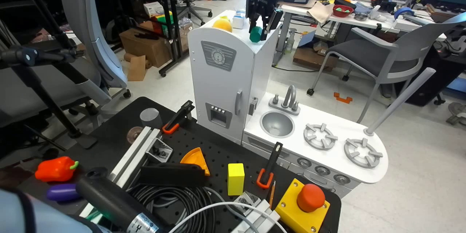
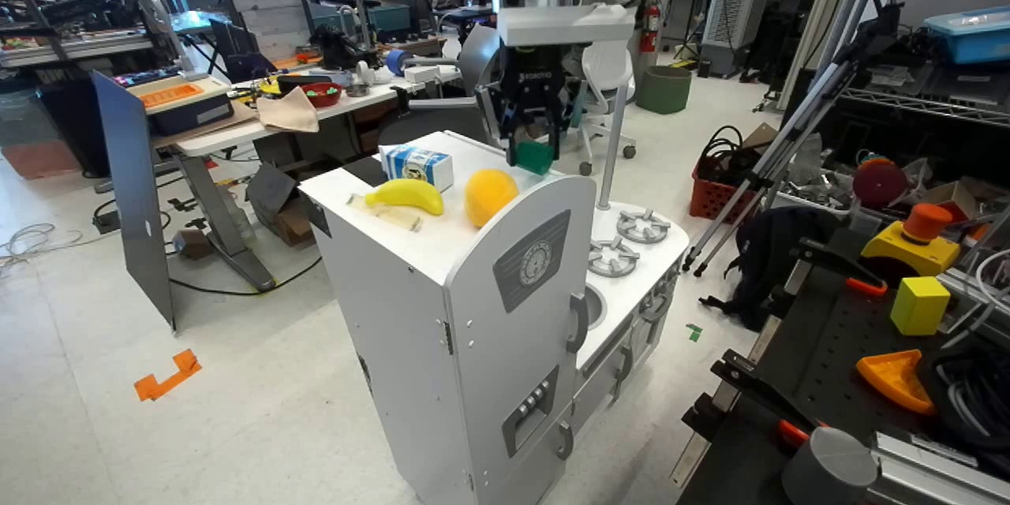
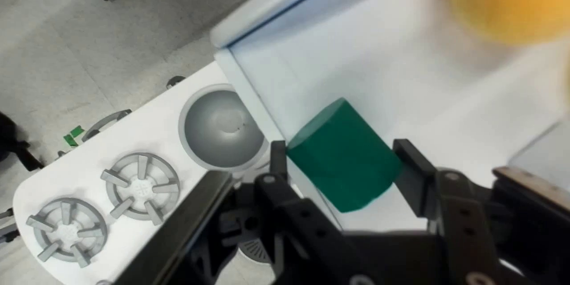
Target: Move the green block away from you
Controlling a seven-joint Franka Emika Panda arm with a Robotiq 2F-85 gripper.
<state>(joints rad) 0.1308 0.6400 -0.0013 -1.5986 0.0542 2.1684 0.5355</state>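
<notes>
The green block point(image 3: 343, 156) is tilted between the two fingers of my gripper point(image 3: 342, 147) in the wrist view, with a finger touching it on each side. In both exterior views the green block point(image 1: 256, 34) point(image 2: 535, 158) shows at the fingertips of my gripper point(image 1: 258, 32) point(image 2: 533, 150), over the top of the white toy kitchen tower point(image 1: 222, 87) point(image 2: 394, 292), near its sink-side edge. The gripper is shut on the block. I cannot tell how large the gap is between the block and the tower top.
On the tower top are an orange point(image 2: 490, 197), a banana point(image 2: 406, 195), a blue-and-white carton point(image 2: 418, 165) and a small pale yellowish piece point(image 2: 398, 217). A raised curved front panel point(image 2: 536, 252) edges the top. The sink point(image 3: 224, 128) and burners point(image 3: 140, 186) lie lower beside it.
</notes>
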